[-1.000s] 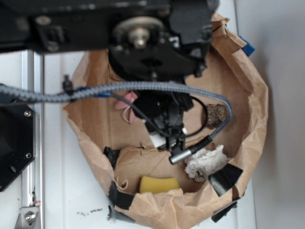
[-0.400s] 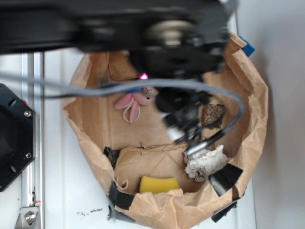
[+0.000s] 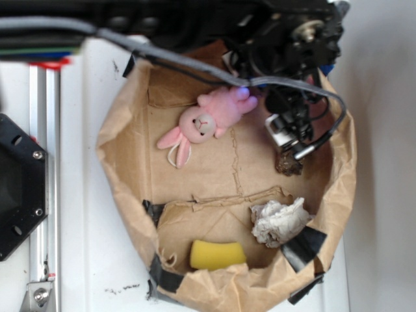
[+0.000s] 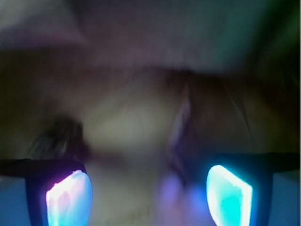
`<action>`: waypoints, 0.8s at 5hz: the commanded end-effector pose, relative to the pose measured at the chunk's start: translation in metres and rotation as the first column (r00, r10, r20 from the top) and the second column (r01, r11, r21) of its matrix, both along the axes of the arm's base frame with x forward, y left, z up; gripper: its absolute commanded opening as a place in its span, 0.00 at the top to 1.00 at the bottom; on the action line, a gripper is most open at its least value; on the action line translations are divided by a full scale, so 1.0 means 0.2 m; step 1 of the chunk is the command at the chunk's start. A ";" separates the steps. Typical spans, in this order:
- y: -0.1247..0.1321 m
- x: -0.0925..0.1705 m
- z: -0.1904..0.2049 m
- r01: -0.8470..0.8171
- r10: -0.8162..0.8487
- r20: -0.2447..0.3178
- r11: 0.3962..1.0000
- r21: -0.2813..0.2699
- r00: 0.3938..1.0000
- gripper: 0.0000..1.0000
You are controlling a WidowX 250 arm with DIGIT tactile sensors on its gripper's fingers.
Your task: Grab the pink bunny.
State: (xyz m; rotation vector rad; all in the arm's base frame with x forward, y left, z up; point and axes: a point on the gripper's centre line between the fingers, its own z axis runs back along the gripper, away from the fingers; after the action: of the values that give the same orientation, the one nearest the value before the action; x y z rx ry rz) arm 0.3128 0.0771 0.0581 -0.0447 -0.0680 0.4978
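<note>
- Gripper (image 3: 289, 140) over bag's (image 3: 123, 188) right side, fingers (image 4: 68, 195) apart w/ nothing between (wrist view blurred).
- Bunny (image 3: 211, 118) lies upper-middle in bag, left of gripper, not touching.

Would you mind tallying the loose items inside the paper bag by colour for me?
Pink: 1, the pink bunny
White: 1, the wadded tissue lump
Yellow: 1, the sponge block
Brown: 1, a small dark lump below the gripper, too unclear to identify
Total: 4
</note>
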 end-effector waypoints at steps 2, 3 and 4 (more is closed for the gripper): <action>-0.14 -0.16 0.16 0.058 -0.068 0.117 0.995 0.082 0.991 0.00; -0.18 -0.22 0.19 0.063 -0.073 0.130 0.995 0.079 0.989 0.00; -0.21 -0.29 0.15 0.055 -0.070 0.141 0.993 0.104 0.988 0.00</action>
State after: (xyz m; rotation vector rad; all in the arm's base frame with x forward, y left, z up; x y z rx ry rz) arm 0.2498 0.0303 0.0734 0.0196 -0.1790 0.4312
